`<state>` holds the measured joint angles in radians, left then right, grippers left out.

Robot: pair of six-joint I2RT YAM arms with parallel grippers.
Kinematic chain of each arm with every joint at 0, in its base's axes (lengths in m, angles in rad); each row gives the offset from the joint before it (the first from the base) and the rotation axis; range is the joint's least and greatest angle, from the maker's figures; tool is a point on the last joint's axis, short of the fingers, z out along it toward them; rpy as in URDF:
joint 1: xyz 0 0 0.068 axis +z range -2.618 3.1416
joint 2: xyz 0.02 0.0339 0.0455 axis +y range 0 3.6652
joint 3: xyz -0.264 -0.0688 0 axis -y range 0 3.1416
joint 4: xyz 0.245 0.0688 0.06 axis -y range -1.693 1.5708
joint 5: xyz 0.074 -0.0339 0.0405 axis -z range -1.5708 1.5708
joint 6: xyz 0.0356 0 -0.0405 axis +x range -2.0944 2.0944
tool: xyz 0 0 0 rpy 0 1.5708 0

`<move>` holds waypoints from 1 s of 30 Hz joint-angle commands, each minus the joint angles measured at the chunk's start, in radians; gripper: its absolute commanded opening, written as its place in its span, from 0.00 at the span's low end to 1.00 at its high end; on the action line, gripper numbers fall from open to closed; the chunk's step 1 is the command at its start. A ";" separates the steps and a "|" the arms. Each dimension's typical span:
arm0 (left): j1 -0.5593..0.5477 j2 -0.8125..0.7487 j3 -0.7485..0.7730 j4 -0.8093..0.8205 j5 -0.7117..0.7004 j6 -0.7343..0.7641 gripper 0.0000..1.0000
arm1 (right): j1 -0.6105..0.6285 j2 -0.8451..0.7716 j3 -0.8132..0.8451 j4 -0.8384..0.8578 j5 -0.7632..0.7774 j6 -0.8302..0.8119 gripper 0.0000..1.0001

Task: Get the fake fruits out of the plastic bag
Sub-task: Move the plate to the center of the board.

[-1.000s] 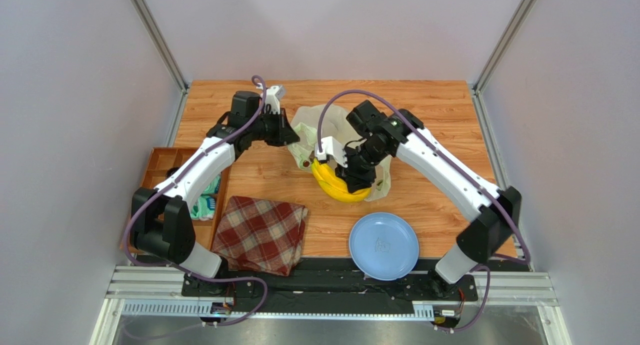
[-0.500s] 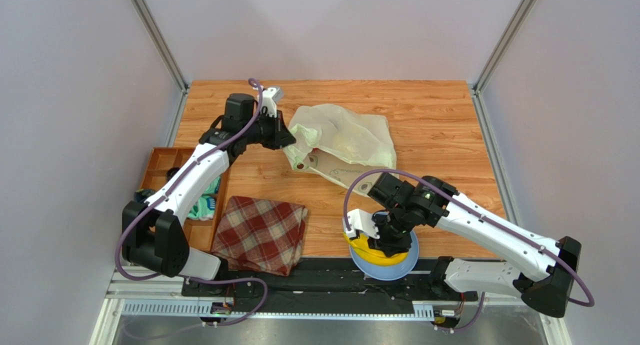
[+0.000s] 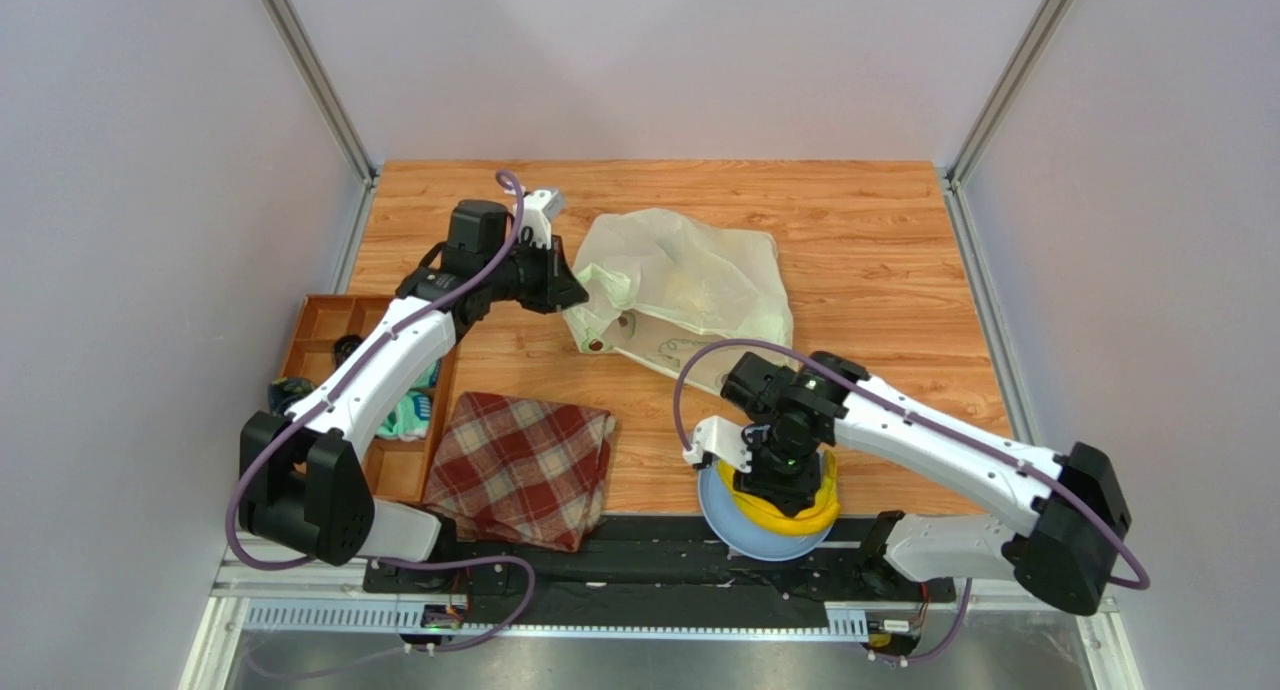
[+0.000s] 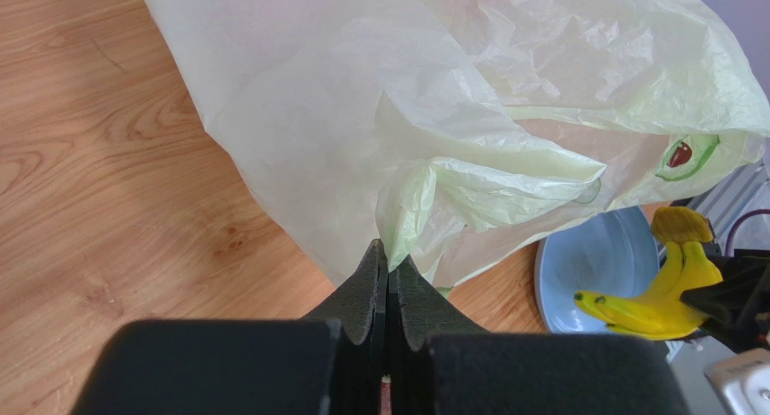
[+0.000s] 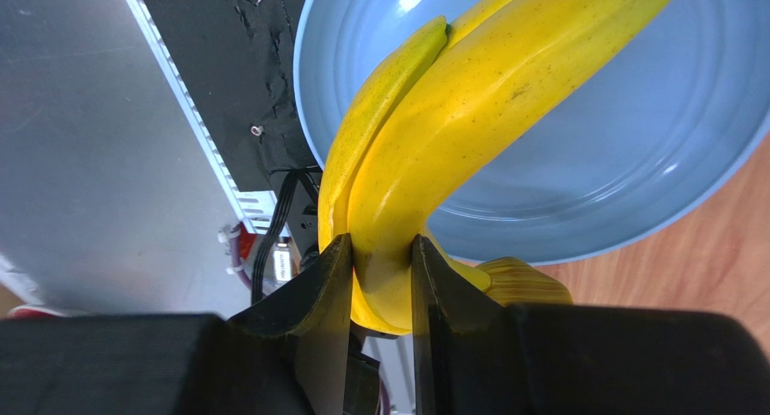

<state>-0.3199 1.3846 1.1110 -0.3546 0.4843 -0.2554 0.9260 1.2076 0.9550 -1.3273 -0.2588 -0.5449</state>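
The pale yellow-green plastic bag (image 3: 684,288) lies crumpled at the table's back middle; it also fills the left wrist view (image 4: 434,117). My left gripper (image 3: 568,288) is shut on the bag's left edge (image 4: 389,253). My right gripper (image 3: 781,473) is shut on the yellow banana bunch (image 3: 769,503), holding it over the blue plate (image 3: 729,522). The right wrist view shows my fingers (image 5: 425,280) clamped on the bananas (image 5: 452,135) above the plate (image 5: 615,153). The red, green and purple fruits are hidden.
A red plaid cloth (image 3: 523,468) lies at the front left. A brown wooden tray (image 3: 323,327) with small items sits at the left table edge. The black base rail (image 3: 631,563) runs along the near edge, under the plate's front edge.
My right arm carried the banana bunch from beside the bag down to the blue plate and has lowered it over the plate. My left gripper keeps its hold on the bag.
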 commanded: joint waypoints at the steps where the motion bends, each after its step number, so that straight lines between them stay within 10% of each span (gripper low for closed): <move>1: 0.002 -0.052 -0.014 0.008 0.005 -0.008 0.00 | -0.003 0.087 0.094 0.030 -0.043 0.121 0.08; 30: 0.002 0.051 0.073 0.029 0.008 -0.016 0.00 | -0.274 0.492 0.473 0.288 0.179 0.298 0.00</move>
<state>-0.3199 1.4334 1.1152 -0.3481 0.4805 -0.2653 0.6456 1.7191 1.3571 -1.0344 -0.0597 -0.2481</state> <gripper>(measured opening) 0.009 0.272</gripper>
